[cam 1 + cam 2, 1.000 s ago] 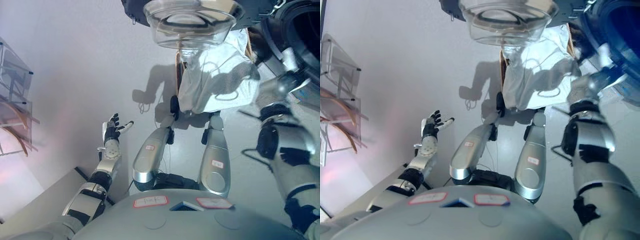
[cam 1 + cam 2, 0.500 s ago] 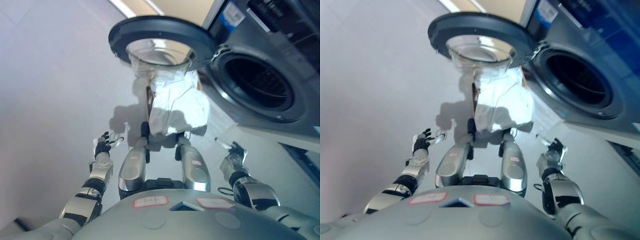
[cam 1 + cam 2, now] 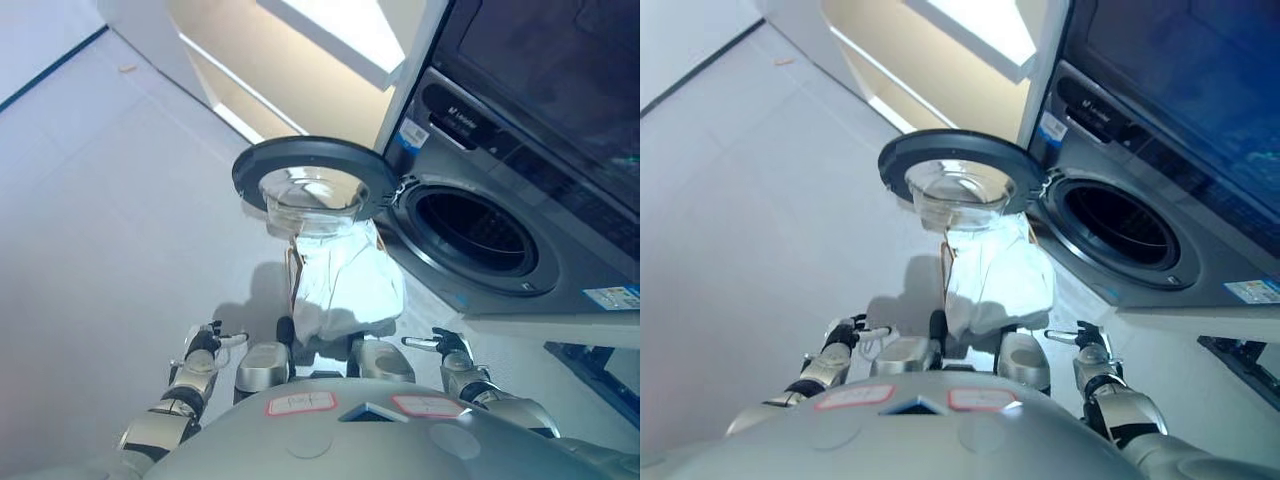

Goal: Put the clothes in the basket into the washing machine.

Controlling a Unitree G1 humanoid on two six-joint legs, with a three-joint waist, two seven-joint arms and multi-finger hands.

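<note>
A grey front-loading washing machine point(image 3: 560, 270) stands at the right, its dark drum opening point(image 3: 478, 232) showing nothing inside. Its round glass door point(image 3: 315, 180) is swung wide open to the left. Below the door sits the basket, of which only a brown edge point(image 3: 295, 278) shows, with white cloth point(image 3: 345, 290) heaped over it. My left hand point(image 3: 203, 345) hovers open at the lower left, away from the basket and holding nothing. At the lower right my right hand point(image 3: 445, 347) is open too, empty, level with the machine's front.
Pale floor point(image 3: 120, 220) spreads to the left of the basket. A cream wall panel point(image 3: 300, 70) runs behind the machine. The open door overhangs the basket's far side. A dark object point(image 3: 600, 365) lies on the floor at the far right.
The camera has swung up, bringing more of the machine into view. My right arm has come down from near the machine to the lower right. The left hand has kept its pose.
</note>
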